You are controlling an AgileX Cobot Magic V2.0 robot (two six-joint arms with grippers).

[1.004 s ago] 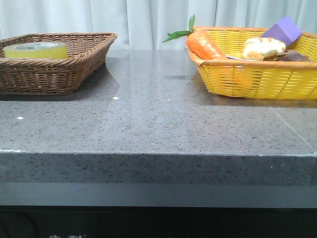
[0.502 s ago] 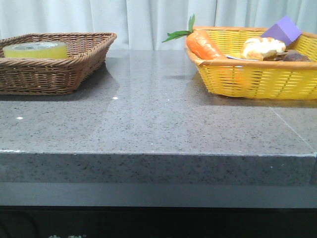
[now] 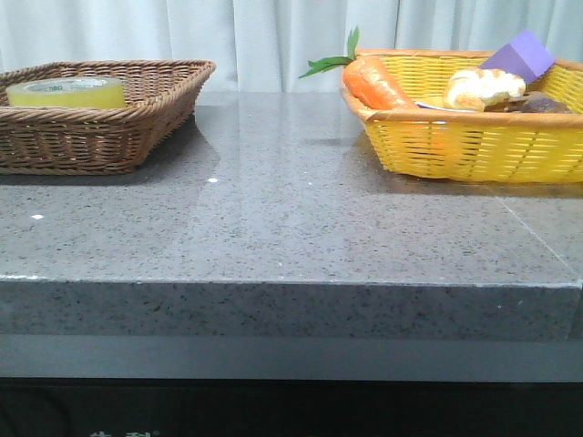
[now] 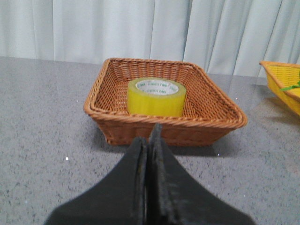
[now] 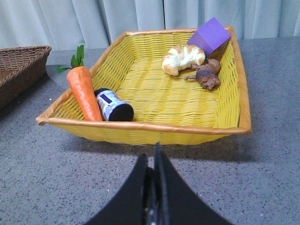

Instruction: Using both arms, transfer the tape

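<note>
The tape [image 3: 66, 92], a yellow roll with a white core printed in green, lies flat in the brown wicker basket [image 3: 137, 137] at the table's far left. It also shows in the left wrist view [image 4: 156, 97], inside that basket [image 4: 117, 129]. My left gripper [image 4: 149, 140] is shut and empty, just short of the basket's near wall, over the grey table. My right gripper [image 5: 153, 159] is shut and empty, in front of the yellow basket [image 5: 140, 131]. Neither gripper shows in the front view.
The yellow basket [image 3: 474, 146] at the far right holds a toy carrot [image 5: 84, 91], a dark jar [image 5: 114, 106], a bread roll [image 5: 183, 58], a purple block [image 5: 210, 35] and a brown figure [image 5: 206, 75]. Grey stone table [image 3: 291, 218]; white curtain behind.
</note>
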